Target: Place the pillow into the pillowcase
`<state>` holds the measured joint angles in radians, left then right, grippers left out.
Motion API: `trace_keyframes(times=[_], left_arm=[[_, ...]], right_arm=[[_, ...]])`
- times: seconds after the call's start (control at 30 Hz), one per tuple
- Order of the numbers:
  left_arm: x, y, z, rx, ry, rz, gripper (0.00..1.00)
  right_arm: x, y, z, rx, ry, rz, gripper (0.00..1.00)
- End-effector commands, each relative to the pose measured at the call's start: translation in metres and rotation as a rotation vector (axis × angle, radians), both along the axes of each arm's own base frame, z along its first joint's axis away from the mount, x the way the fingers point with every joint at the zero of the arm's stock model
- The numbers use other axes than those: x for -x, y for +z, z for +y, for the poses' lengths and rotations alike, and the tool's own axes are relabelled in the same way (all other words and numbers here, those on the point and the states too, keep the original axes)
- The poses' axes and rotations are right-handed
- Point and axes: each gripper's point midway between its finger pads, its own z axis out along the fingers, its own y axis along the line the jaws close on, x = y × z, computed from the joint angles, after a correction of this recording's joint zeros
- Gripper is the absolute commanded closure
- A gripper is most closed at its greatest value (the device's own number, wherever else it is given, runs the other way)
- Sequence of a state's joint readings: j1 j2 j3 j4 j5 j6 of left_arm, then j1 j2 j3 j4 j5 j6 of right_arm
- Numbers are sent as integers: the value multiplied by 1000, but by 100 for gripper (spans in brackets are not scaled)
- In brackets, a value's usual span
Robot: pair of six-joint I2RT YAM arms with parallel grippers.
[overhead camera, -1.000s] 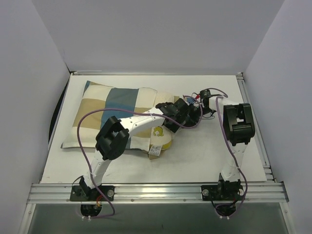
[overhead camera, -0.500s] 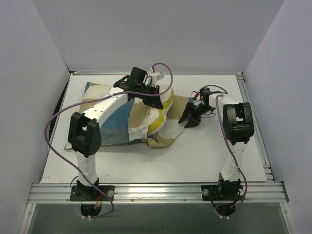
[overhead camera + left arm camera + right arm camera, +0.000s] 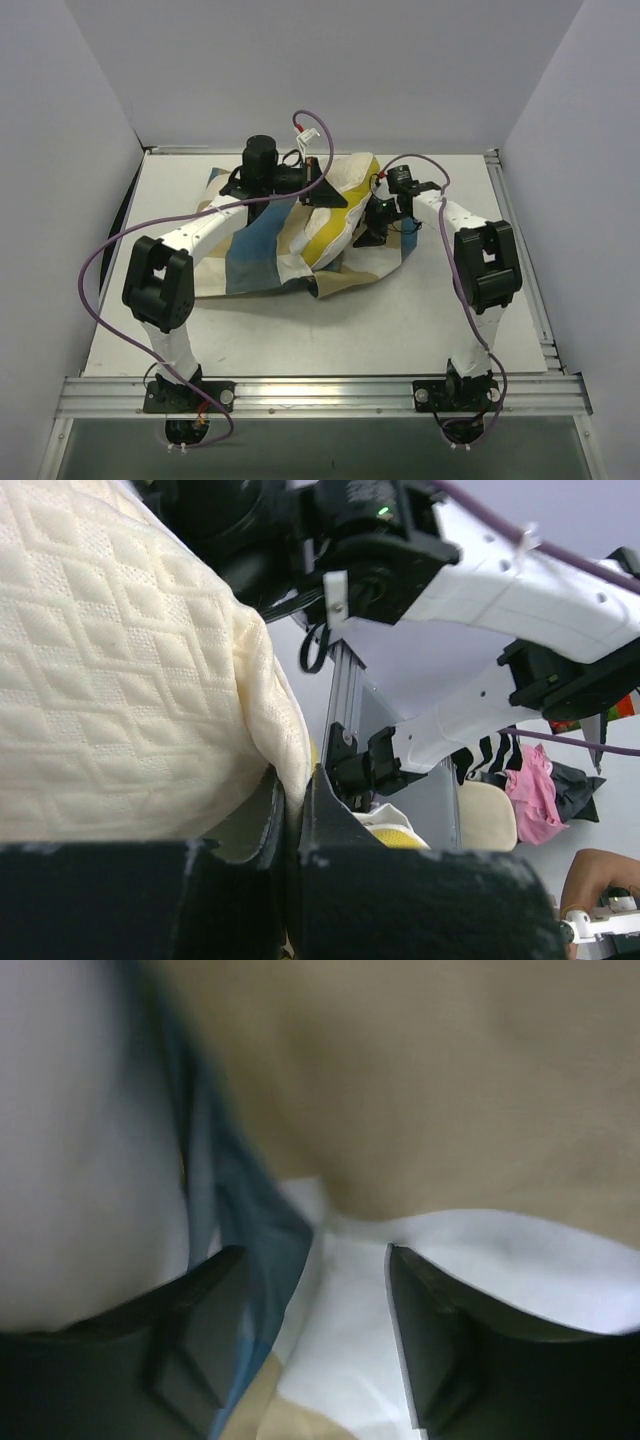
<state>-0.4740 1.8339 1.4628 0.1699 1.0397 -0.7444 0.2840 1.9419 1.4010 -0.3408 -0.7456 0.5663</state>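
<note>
My counter (image 3: 400, 320) is white and matte, boxed in by plain white walls (image 3: 320, 70) at the back and both sides. A silvery metal rail (image 3: 320, 392) runs along its near edge, and a thinner one (image 3: 522, 250) along its right side. From the left wrist view, the near rail looks upright because the camera is turned; beyond it lie a pink cloth (image 3: 535, 785), a cream cushion (image 3: 487, 815) and what looks like a bare forearm (image 3: 598, 872).
</note>
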Motion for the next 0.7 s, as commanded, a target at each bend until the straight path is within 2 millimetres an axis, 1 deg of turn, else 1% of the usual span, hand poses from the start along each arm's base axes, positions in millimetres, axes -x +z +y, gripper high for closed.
trace_keyframes(times=[0.0, 0.07, 0.1, 0.13, 0.17, 0.2, 0.23, 0.27, 0.3, 0.33, 0.37, 0.4, 0.43, 0.47, 0.5, 0.53, 0.57, 0.6, 0.63, 0.67], left_arm=[[8, 53, -2, 144, -73, -145, 100], [9, 56, -3, 160, -75, -143, 100], [9, 56, -3, 164, -76, -137, 100], [8, 57, -3, 171, -77, -134, 100], [8, 57, -3, 175, -75, -129, 100], [9, 57, -3, 180, -76, -126, 100], [10, 55, -2, 186, -78, -119, 100], [10, 56, -2, 188, -75, -117, 100], [10, 54, -2, 187, -72, -110, 100], [8, 50, 1, 183, -61, -98, 100], [5, 49, 4, 182, -48, -96, 100], [4, 47, 8, 179, -34, -89, 100], [-1, 42, 14, 169, -10, -81, 100], [-9, 26, 25, 139, 31, -54, 100], [-15, 22, 34, 117, 78, -60, 100], [-20, 2, 42, 56, 107, -62, 100], [-26, -17, 56, 16, 150, -55, 100], [-33, -26, 64, -19, 202, -66, 100], [-35, -42, 71, -66, 222, -65, 100], [-39, -49, 77, -78, 237, -62, 100]], right_arm=[[-8, -16, 14, -63, -78, 102, 38], [-7, -30, 20, -95, -112, 157, 35], [-10, -36, 23, -126, -126, 134, 34], [-12, -36, 29, -159, -169, 158, 33], [-15, -35, 33, -190, -179, 138, 32], [-23, -31, 39, -227, -183, 93, 30], [-26, -29, 43, -237, -182, 89, 31], [-25, -36, 49, -236, -174, 105, 34], [-26, -38, 52, -239, -167, 106, 52], [-29, -36, 53, -242, -165, 101, 63], [-30, -34, 50, -242, -157, 86, 72], [-26, -34, 45, -229, -150, 102, 88], [-23, -31, 39, -221, -137, 99, 97], [-22, -20, 29, -214, -110, 52, 100], [-14, -19, 10, -199, -119, 101, 100], [-10, -16, -3, -190, -117, 102, 100], [-2, -7, -15, -182, -111, 88, 100], [9, -9, -37, -149, -90, 91, 100], [16, -8, -48, -135, -79, 91, 100], [23, -3, -58, -117, -56, 71, 100]])
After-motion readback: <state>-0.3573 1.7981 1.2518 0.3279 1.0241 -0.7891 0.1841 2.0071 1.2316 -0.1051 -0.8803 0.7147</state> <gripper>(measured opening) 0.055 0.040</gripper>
